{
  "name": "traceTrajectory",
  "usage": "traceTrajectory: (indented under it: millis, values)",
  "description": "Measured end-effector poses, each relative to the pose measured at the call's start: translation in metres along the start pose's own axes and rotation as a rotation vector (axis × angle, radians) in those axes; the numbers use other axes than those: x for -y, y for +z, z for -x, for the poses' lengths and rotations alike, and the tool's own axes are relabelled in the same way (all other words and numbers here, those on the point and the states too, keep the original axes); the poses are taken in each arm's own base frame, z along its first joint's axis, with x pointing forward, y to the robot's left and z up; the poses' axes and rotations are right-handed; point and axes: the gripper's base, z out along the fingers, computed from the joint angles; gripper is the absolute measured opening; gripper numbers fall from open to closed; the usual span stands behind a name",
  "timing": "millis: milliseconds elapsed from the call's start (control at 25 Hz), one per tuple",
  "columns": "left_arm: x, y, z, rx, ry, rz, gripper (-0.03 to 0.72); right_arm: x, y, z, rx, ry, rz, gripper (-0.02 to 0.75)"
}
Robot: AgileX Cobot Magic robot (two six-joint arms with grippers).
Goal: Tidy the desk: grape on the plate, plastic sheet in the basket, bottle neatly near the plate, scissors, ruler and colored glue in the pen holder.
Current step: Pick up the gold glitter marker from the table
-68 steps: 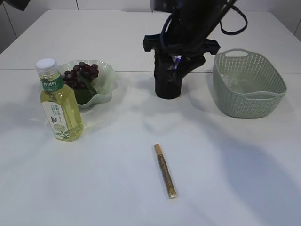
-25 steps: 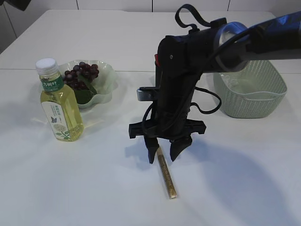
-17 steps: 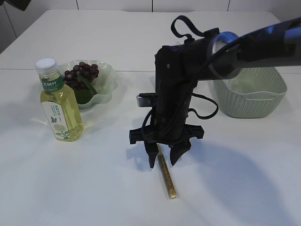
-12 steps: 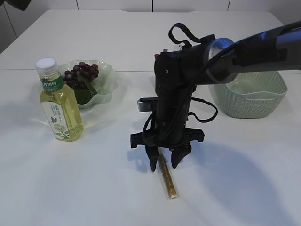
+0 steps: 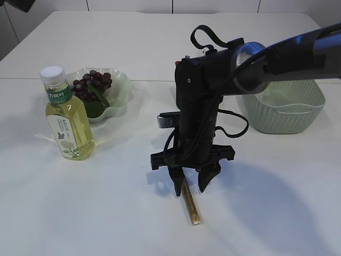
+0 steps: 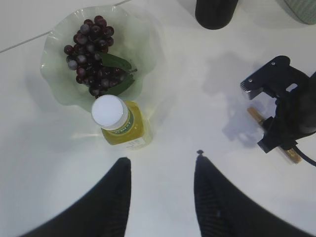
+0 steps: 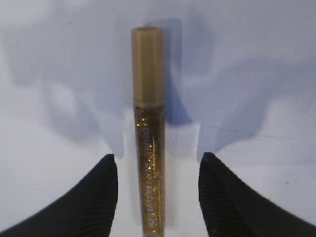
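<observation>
Straddling the glue pen [image 7: 149, 143] with my right gripper [image 5: 191, 185], I have the jaws open, one finger on each side of the tube and neither touching it. The pen lies flat on the white table [image 5: 106, 213], in front of the middle of the desk, well apart from the plate [image 5: 121, 93] with the grapes [image 5: 93, 85], the bottle [image 5: 66, 117] and the basket [image 5: 282, 101]. From my wrist the tube runs straight between my fingers [image 7: 94, 197], cap end pointing away, so the alignment looks good.

To do this well I think I should come down until the pads are level with the tube's middle, just off the tabletop, then close squarely across the glitter-filled body, not the cap, which could slip or pull off. A round tube may roll, so I would close slowly and evenly. After that it needs lifting clear and turning upright for the black pen holder [image 6: 213, 12].

My left gripper [image 6: 160, 197] hangs open above the bottle, holding nothing.
</observation>
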Motion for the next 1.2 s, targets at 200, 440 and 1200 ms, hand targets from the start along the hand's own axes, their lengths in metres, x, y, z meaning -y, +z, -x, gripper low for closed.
traceTrajectory:
  millis: [200,440,1200]
  values:
    - [0.000,0.000,0.000,0.000,0.000,0.000,0.309,0.000,0.000,0.000,-0.003,-0.001,-0.003,0.424]
    - [0.000,0.000,0.000,0.000,0.000,0.000,0.309,0.001,0.005,-0.001,-0.027,0.000,-0.012,0.424]
    - [0.000,0.000,0.000,0.000,0.000,0.000,0.309,0.001,0.011,0.002,-0.056,0.002,-0.019,0.423]
